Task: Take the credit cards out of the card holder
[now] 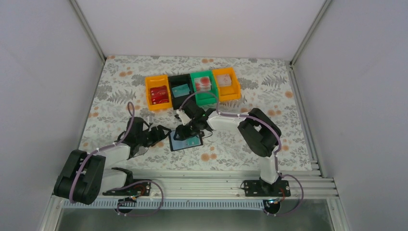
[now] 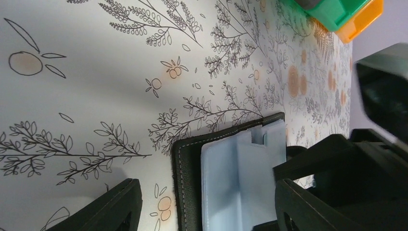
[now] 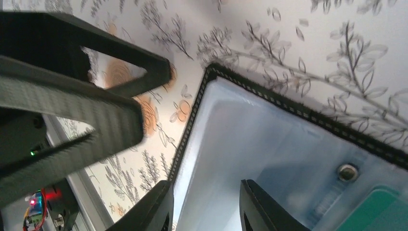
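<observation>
The card holder (image 1: 178, 145) lies open on the floral table, a black wallet with pale blue-grey inner faces (image 2: 240, 178). A teal-green card (image 1: 193, 141) shows on its right half and in the corner of the right wrist view (image 3: 385, 211). I cannot tell pale cards apart from the pale faces. My left gripper (image 1: 162, 134) is open, its fingers astride the wallet's left edge (image 2: 208, 192). My right gripper (image 1: 184, 131) is open and hovers close over the pale inner face (image 3: 206, 187), holding nothing that I can see.
Four bins stand in a row at the back: orange (image 1: 158, 91), black (image 1: 179, 89), green (image 1: 203, 86), orange (image 1: 226, 83), each with cards or small items inside. The two grippers are very close together over the wallet. A metal rail runs along the near edge.
</observation>
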Robot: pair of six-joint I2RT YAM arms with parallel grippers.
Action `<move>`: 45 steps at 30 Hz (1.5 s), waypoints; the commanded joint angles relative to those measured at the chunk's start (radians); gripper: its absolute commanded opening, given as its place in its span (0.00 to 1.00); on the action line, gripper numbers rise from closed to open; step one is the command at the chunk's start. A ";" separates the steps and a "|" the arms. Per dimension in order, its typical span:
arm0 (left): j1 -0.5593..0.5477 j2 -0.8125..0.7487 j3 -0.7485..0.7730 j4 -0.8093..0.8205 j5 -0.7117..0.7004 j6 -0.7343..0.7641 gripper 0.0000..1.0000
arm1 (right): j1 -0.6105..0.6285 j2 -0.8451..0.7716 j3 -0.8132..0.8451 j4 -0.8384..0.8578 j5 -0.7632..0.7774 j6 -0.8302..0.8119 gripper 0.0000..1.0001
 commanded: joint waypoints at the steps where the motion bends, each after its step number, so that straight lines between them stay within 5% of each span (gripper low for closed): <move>1: -0.004 0.006 0.030 -0.016 0.036 0.031 0.73 | 0.019 -0.074 0.094 -0.080 0.057 -0.072 0.40; 6: 0.013 -0.006 0.054 -0.092 -0.018 0.026 0.82 | 0.026 -0.081 0.095 -0.024 -0.031 -0.079 0.54; 15: 0.012 -0.056 0.176 -0.133 0.104 0.202 0.73 | -0.128 -0.251 0.003 -0.128 0.097 0.020 0.61; 18: -0.079 -0.046 0.211 -0.177 0.115 0.244 0.67 | -0.165 -0.302 -0.064 -0.240 0.277 0.032 0.74; 20: -0.129 -0.026 0.213 -0.177 0.098 0.247 0.66 | -0.178 -0.293 -0.096 -0.283 0.306 0.015 0.93; 22: -0.141 0.005 0.214 -0.190 0.054 0.248 0.66 | -0.183 -0.248 -0.098 -0.309 0.297 -0.011 0.99; 27: -0.139 0.028 0.227 -0.326 -0.094 0.211 0.84 | -0.151 -0.174 -0.073 -0.272 0.266 -0.015 0.99; 31: -0.139 0.035 0.225 -0.322 -0.104 0.205 0.90 | -0.111 -0.117 -0.036 -0.285 0.290 -0.014 0.92; 34: -0.137 0.048 0.216 -0.311 -0.103 0.199 0.90 | -0.094 -0.084 -0.029 -0.313 0.324 -0.016 0.73; 38: -0.136 0.055 0.198 -0.280 -0.086 0.194 0.91 | -0.084 -0.087 -0.040 -0.310 0.309 -0.022 0.33; 43: -0.121 0.035 0.182 -0.212 -0.064 0.238 0.92 | -0.084 -0.104 -0.016 -0.345 0.328 -0.050 0.06; 45: -0.093 0.019 0.206 -0.228 -0.071 0.320 0.92 | -0.101 -0.120 -0.028 -0.330 0.304 -0.073 0.04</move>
